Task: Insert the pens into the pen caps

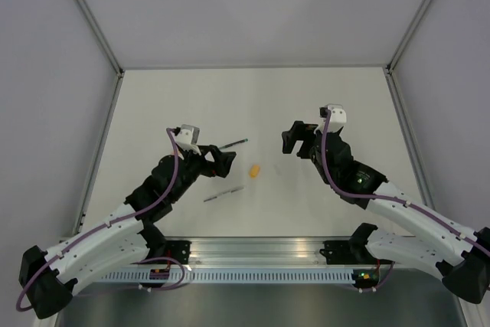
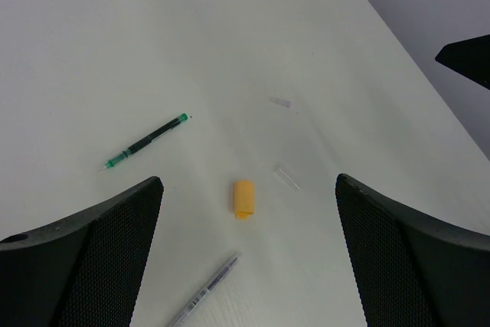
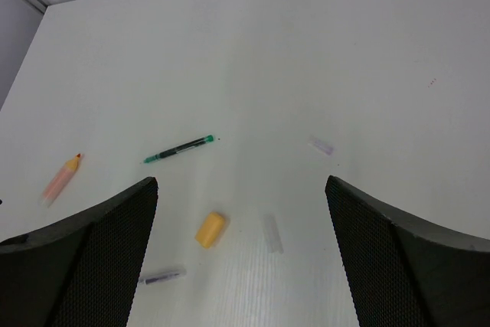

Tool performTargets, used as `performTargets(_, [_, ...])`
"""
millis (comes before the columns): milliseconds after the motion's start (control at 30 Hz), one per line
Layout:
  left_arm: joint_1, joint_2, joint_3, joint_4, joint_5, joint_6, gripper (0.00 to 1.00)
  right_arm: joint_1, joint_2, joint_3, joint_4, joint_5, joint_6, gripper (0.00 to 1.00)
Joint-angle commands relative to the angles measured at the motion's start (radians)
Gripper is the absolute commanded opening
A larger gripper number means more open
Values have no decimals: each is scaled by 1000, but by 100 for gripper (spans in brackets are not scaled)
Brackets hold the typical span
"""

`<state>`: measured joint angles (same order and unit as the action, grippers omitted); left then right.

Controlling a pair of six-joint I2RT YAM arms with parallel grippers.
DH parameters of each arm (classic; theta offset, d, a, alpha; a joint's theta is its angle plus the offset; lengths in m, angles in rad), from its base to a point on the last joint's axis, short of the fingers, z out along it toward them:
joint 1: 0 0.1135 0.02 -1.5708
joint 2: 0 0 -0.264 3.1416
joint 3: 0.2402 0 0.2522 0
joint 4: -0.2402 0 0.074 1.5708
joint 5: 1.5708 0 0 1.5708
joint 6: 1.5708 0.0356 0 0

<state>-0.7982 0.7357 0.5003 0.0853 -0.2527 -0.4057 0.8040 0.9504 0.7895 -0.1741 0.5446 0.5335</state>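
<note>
Nothing is held. The left gripper [image 2: 249,179] is spread wide and empty above the table [image 1: 153,97], and the right gripper [image 3: 241,181] is likewise spread wide with nothing between its jaws.

In the top view both are poised near the middle of the frame, facing each other, with the orange cap [image 1: 255,169] lying between them. The green pen [image 1: 233,143] is seen just to the upper right of the left gripper, and the grey pen [image 1: 223,194] just below it. In the left wrist view a clear cap [image 2: 287,177] lies to the right of the orange cap, and a second clear cap [image 2: 281,102] further up the frame; all are apart from one another. The orange pen [image 3: 61,177] is shown only at the left edge of the right wrist view.

No pen is capped, so the task is judged to be at its first pick-up. A pen would have to be pinched near mid-shaft by one gripper and its matching cap by the other, with the mouth turned toward the tip. The clear caps are faint and small, so a careful, centred closing is called for.
</note>
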Motion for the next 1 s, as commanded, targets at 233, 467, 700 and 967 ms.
performTargets(233, [-3, -77, -32, 11, -115, 4, 100, 1, -41, -62, 104, -92, -119, 96])
performTargets(467, [-3, -167, -77, 22, -189, 2, 100, 1, 141, -7, 65, -118, -133, 89])
performTargets(700, [-3, -188, -80, -4, -244, -13, 99, -3, 369, 91, 128, -341, -269, 83])
performTargets(967, [-3, -356, -131, -21, -315, -47, 99, -22, 682, 350, 62, -795, -705, 82])
